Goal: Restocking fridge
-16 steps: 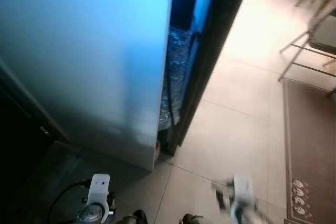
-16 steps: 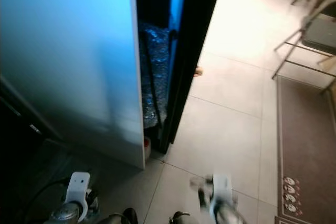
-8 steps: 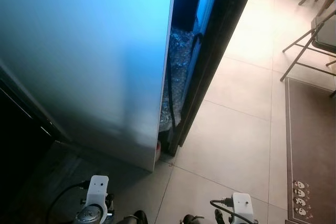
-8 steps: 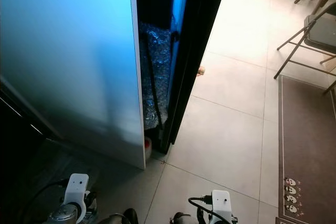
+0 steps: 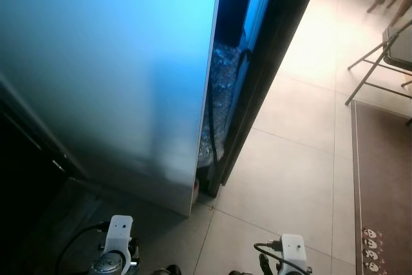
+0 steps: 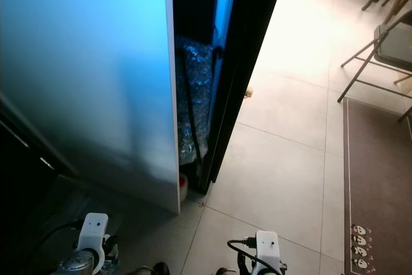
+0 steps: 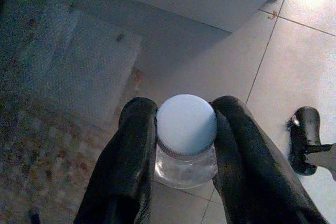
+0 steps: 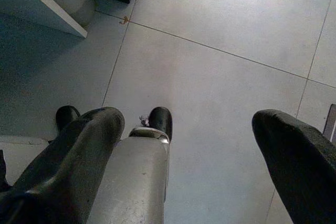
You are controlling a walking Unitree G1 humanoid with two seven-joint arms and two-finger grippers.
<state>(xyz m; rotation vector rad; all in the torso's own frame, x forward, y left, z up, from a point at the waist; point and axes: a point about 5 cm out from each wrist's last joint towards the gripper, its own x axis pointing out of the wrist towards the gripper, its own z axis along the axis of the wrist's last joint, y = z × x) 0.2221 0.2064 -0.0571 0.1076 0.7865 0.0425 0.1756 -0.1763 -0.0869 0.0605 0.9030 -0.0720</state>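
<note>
A tall fridge door (image 5: 116,75), lit blue, stands ajar in front of me. Through the narrow gap beside it I see crinkled clear plastic (image 5: 219,101) and a dark panel (image 5: 273,62). In the left wrist view my left gripper (image 7: 186,129) is shut on a clear bottle (image 7: 186,156) with a pale blue cap, held low over the tiled floor. My right gripper (image 8: 186,121) hangs open above the tiles, its fingers (image 8: 94,129) far apart with nothing between them. Both wrists (image 5: 119,239) sit at the bottom edge of the eye views.
A folding chair (image 5: 386,46) and a brown rug (image 5: 383,185) lie to the right. A small red and white object (image 6: 183,186) sits at the fridge's foot. A sheet of bubble wrap (image 7: 68,61) lies on the floor near the left gripper. Pale tiles (image 5: 290,165) stretch to the right.
The right arm, blurred and higher a second ago, has dropped a little and now holds still. The whole picture has shifted slightly with the camera. The left arm has not moved.
</note>
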